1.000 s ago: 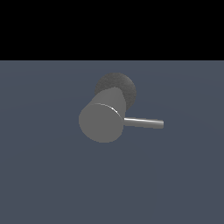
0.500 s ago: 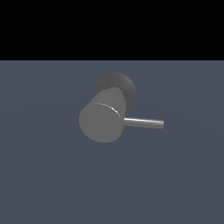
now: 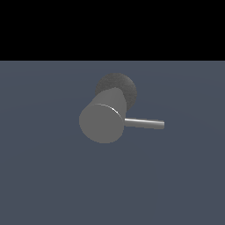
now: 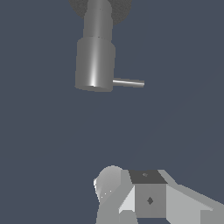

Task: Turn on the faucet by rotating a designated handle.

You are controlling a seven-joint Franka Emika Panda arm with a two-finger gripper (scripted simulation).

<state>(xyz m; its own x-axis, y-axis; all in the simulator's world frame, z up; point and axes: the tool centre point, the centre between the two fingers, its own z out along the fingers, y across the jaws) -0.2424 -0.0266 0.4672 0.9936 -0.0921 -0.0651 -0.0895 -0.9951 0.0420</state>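
Faucet sits near centre of the exterior view: thick matte grey cylinder w/ flat round end face turned toward the camera, tilted so the body runs back toward approx. 1 o'clock. Behind it, at about 1 o'clock from the end face, is its darker speckled round base, partly covered by the cylinder. Both rest on a plain slate-blue floor; black band fills the upper part of that view.

Handle is a thin shiny metal rod, much slimmer than the cylinder, sticking out of the cylinder's side at approx. 3 o'clock in the exterior view, nearly level, free end dipping very slightly. Nothing touches it.

Wrist view shows the faucet from the side: stepped cylinder, narrower section nearer the base, wider section at the free end, bright highlight strip down the wider part. Handle projects sideways from the wider section close to its end face.

Gripper shows only in the wrist view, as white and grey blocky parts plus a rounded pale piece, well apart from faucet and handle w/ bare floor between. Fingertips aren't clearly visible, so can't tell if the pincer is apart or together. Robot doesn't appear in the exterior view.
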